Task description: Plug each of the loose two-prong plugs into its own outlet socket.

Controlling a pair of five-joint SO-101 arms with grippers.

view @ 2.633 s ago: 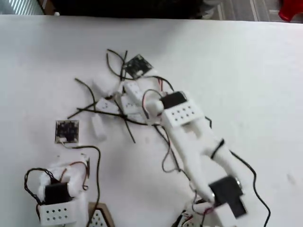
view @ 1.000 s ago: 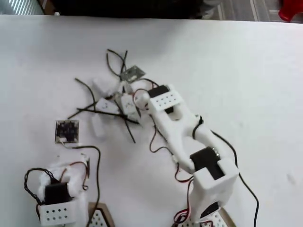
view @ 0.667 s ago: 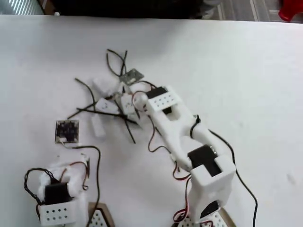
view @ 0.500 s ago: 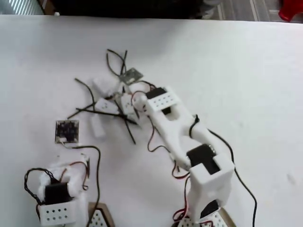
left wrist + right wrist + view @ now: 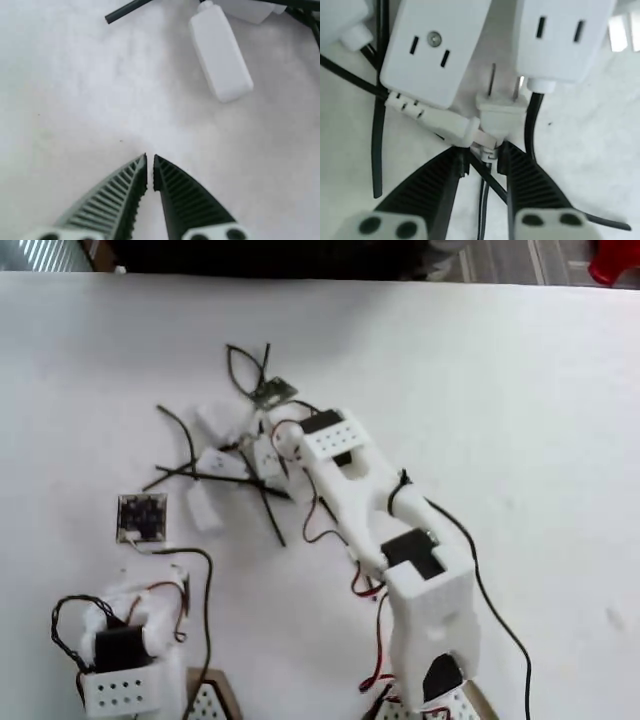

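In the right wrist view my right gripper (image 5: 484, 156) is shut on the tail of a white two-prong plug (image 5: 501, 109). The plug's prongs point into the gap between two white outlet sockets, one (image 5: 436, 49) to one side and another (image 5: 565, 35) to the other. Seen from above, the right arm (image 5: 350, 480) stretches across to the tangle of white sockets and black cords (image 5: 240, 455). The left arm (image 5: 120, 660) sits at the table's near left. My left gripper (image 5: 150, 165) is shut with nothing in it just above the bare table, and a white outlet socket (image 5: 220, 55) lies ahead of it.
Black cords (image 5: 270, 510) fan out from the tangle. One dark square board (image 5: 142, 517) lies near the left arm and a second one (image 5: 272, 390) lies behind the tangle. The white table (image 5: 520, 400) stretches to the right and far side.
The right arm has pushed farther forward and left into the tangle of sockets, and the small board behind the tangle has shifted slightly left. The left arm has stayed still.
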